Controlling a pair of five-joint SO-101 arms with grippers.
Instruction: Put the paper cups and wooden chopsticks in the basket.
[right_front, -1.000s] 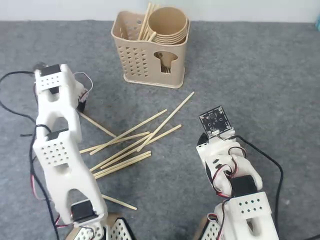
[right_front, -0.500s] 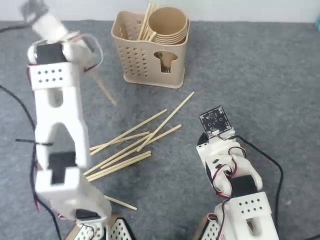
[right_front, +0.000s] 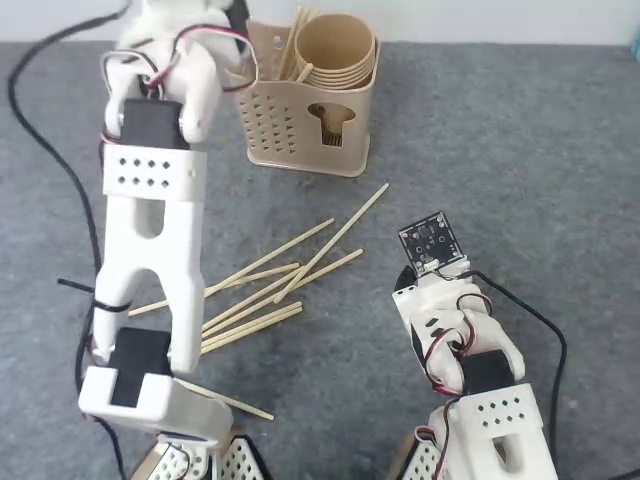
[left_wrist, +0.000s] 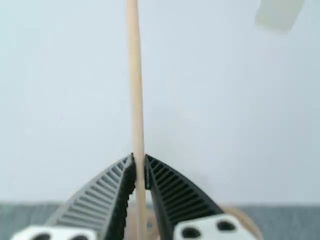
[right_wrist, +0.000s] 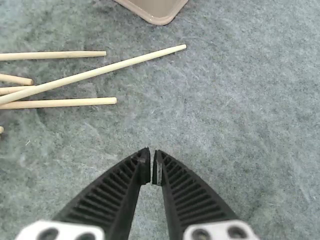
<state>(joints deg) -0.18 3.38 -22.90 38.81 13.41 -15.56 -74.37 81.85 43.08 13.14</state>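
Left tool (left_wrist: 139, 170) pinches one chopstick (left_wrist: 133, 75) just left of the basket (right_front: 300, 120). Released early, it could hit the rim and tumble outside. Right tool (right_wrist: 151, 167) is closed, empty.

You're at a robotics bench, a lab or hobby set-up; a grey felt mat (right_front: 560, 150) covers the table; white printed arms (right_front: 150, 250) trail loose cables (right_front: 541, 319) and a bare circuit board (right_front: 432, 242); a plain pale wall (left_wrist: 225, 100) stands behind.
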